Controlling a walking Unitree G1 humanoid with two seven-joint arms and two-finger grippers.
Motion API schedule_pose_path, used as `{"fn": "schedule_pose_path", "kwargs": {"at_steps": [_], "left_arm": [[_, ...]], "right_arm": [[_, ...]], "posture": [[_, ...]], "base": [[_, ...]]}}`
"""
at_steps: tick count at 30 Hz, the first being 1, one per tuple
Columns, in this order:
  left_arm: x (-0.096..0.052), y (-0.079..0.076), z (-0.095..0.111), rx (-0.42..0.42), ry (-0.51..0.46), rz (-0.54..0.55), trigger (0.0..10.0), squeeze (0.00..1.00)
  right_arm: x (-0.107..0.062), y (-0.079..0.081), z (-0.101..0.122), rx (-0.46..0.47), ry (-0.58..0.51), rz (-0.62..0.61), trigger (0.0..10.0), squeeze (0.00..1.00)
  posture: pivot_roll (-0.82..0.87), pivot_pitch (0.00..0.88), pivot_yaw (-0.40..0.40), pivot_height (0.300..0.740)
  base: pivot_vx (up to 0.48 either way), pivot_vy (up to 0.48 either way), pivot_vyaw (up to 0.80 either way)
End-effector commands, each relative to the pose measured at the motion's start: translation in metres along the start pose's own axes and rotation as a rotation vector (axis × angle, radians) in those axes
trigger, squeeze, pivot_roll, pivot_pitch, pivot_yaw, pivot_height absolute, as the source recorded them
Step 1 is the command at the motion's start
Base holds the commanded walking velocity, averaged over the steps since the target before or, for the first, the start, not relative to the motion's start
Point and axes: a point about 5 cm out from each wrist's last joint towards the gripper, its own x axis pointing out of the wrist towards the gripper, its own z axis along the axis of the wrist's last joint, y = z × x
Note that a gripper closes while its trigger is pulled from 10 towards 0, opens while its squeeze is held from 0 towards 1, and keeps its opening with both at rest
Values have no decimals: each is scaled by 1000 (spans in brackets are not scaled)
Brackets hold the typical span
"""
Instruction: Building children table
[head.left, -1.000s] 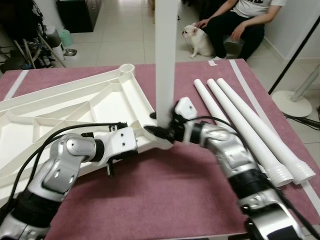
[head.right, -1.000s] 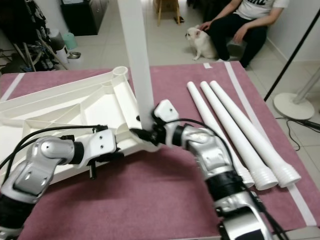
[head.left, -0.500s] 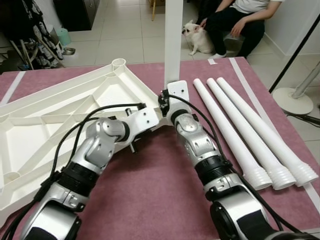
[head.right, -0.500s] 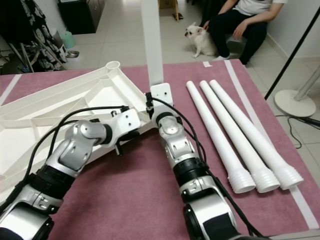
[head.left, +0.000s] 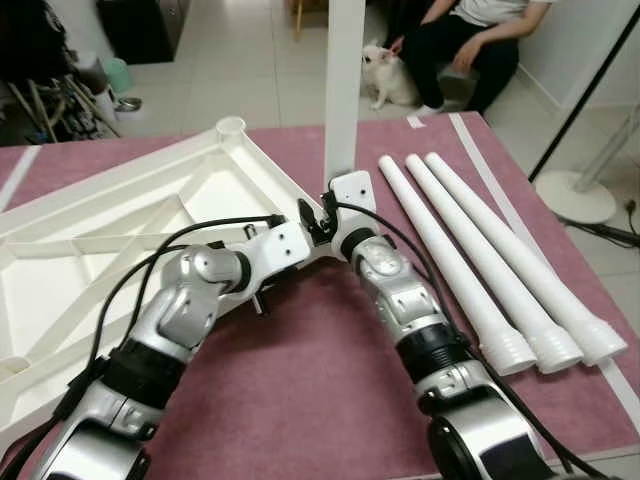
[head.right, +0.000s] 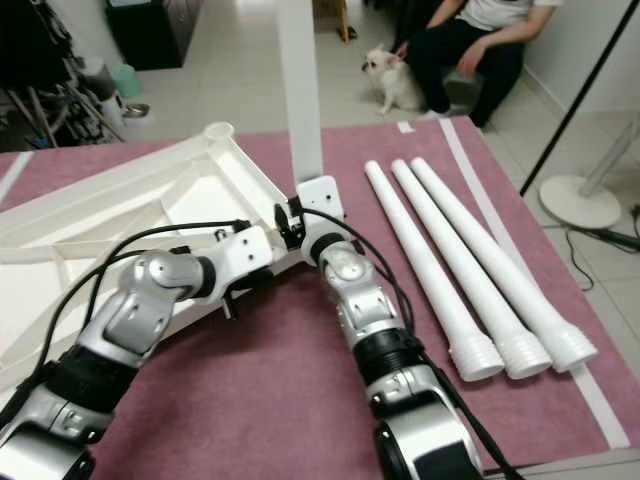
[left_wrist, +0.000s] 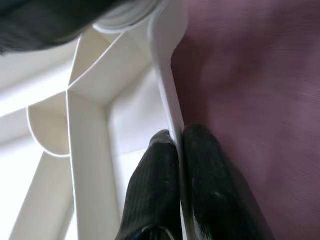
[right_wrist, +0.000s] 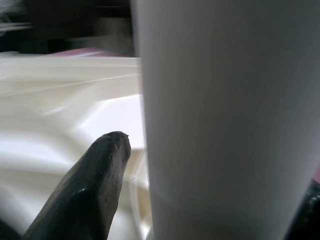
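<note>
So right now I've got the white tabletop (head.left: 120, 230) lying upside down on the maroon mat (head.left: 320, 380), ribs facing up, taking up most of the left half of the work area. One white table leg (head.left: 344, 90) stands upright at the tabletop's near right corner, running up out of the head views.

My right gripper (head.left: 322, 212) is at the bottom of that leg. In the right wrist view the leg (right_wrist: 225, 120) fills the space beside one black finger (right_wrist: 90, 185), with a sliver of the other finger at the far edge, so the fingers are spread around the leg but not closed onto it.

My left gripper (left_wrist: 177, 150) is pinched on the tabletop's thin side wall (left_wrist: 167, 85) just beside that same corner. In the left wrist view both black fingers (left_wrist: 155, 185) are pressed nearly together with the wall sandwiched between them, mat on one side and the ribbed inside on the other.

Three more legs (head.left: 480, 255) lie side by side on the mat to the right, ridged ends toward me, well apart from the grippers.

Past the mat, a person (head.left: 470, 40) sits on the tiled floor with a hand on a small white dog (head.left: 385, 75).
</note>
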Motion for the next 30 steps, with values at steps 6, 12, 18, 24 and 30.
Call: {"fn": "schedule_pose_path", "kwargs": {"at_steps": [6,12,18,24,30], "left_arm": [[-33,-5,29,219,-168,-78,10000,0],[-41,-8,23,215,-153,-110,10000,0],[-33,-5,28,208,-162,-66,10000,0],[-13,8,39,169,-159,42,10000,0],[12,23,53,141,-140,152,10000,0]], "right_arm": [[-25,26,4,-18,35,461,10000,0],[-43,24,0,4,81,647,2471,0],[-24,20,-7,-6,112,460,0,0],[7,3,-26,-10,224,30,0,0],[18,-10,-43,30,334,-401,0,0]], "posture": [[101,0,61,740],[104,0,61,740],[105,0,60,740],[100,0,63,740],[92,0,69,740]], "base": [[0,0,0],[0,0,0],[0,0,0],[0,0,0],[0,0,0]]}}
